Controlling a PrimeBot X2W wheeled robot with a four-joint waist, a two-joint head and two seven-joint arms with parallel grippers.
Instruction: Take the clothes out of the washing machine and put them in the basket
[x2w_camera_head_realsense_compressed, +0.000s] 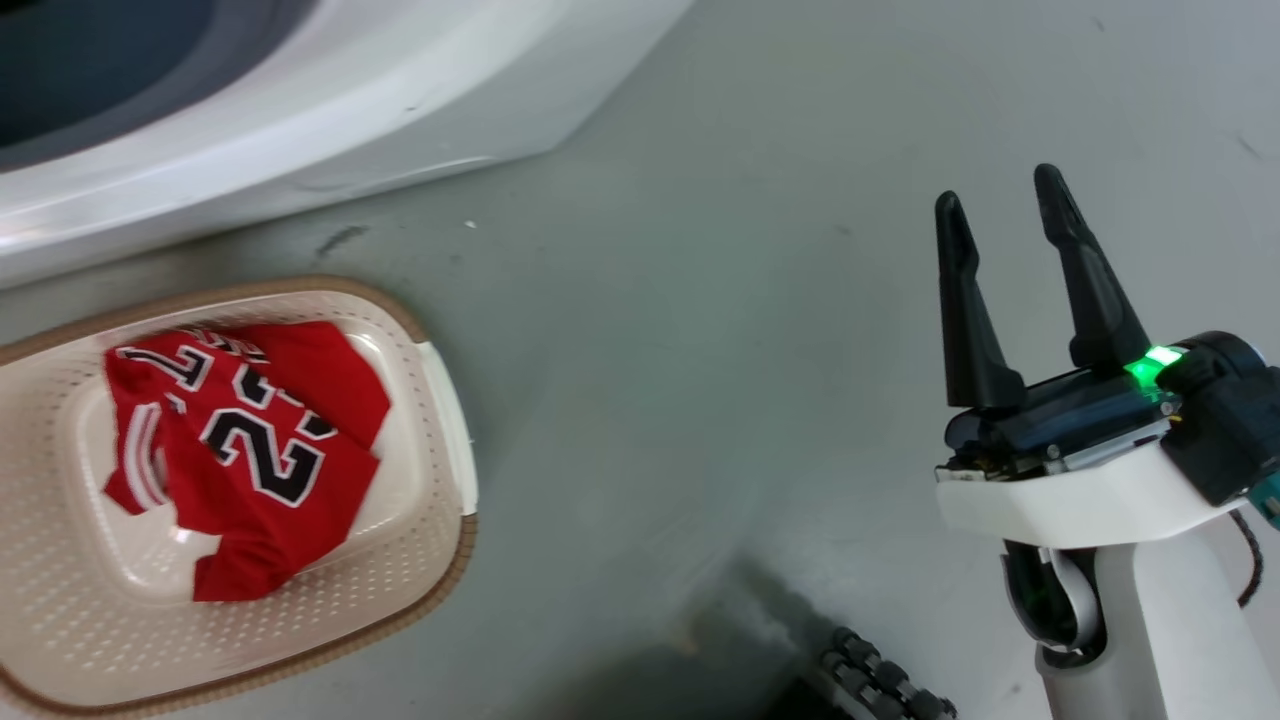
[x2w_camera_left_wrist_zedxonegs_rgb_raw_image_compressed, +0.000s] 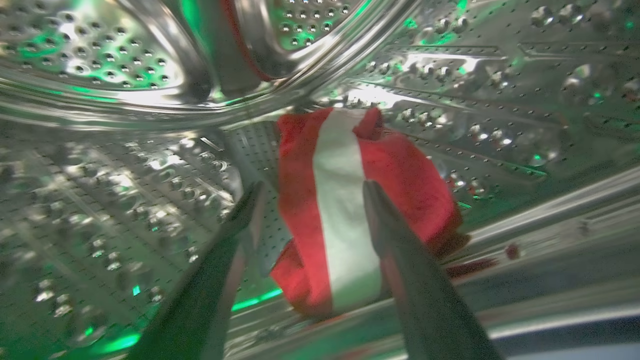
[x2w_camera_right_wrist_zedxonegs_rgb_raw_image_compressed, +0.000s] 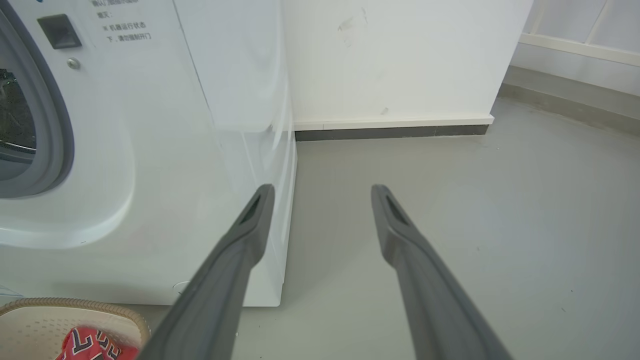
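A red garment with black-and-white "23" numbers (x2w_camera_head_realsense_compressed: 245, 440) lies crumpled in the cream basket (x2w_camera_head_realsense_compressed: 440, 440) on the floor at the left; a corner of it (x2w_camera_right_wrist_zedxonegs_rgb_raw_image_compressed: 92, 345) shows in the right wrist view inside the basket (x2w_camera_right_wrist_zedxonegs_rgb_raw_image_compressed: 75, 305). Inside the washing machine's (x2w_camera_head_realsense_compressed: 300, 110) perforated steel drum (x2w_camera_left_wrist_zedxonegs_rgb_raw_image_compressed: 125, 165), a red garment with a broad white stripe (x2w_camera_left_wrist_zedxonegs_rgb_raw_image_compressed: 345, 210) rests on the drum wall. My left gripper (x2w_camera_left_wrist_zedxonegs_rgb_raw_image_compressed: 310, 192) is open, its fingers straddling the near part of that garment. My right gripper (x2w_camera_head_realsense_compressed: 1005, 200) hangs open over bare floor at the right, holding nothing.
The washing machine's white front (x2w_camera_right_wrist_zedxonegs_rgb_raw_image_compressed: 165, 150) with its grey-rimmed porthole (x2w_camera_right_wrist_zedxonegs_rgb_raw_image_compressed: 50, 125) stands just behind the basket. A white wall with a dark skirting (x2w_camera_right_wrist_zedxonegs_rgb_raw_image_compressed: 390, 132) lies beyond. Grey floor (x2w_camera_head_realsense_compressed: 700, 350) stretches between basket and right arm. My wheeled base (x2w_camera_head_realsense_compressed: 880, 685) shows at the bottom.
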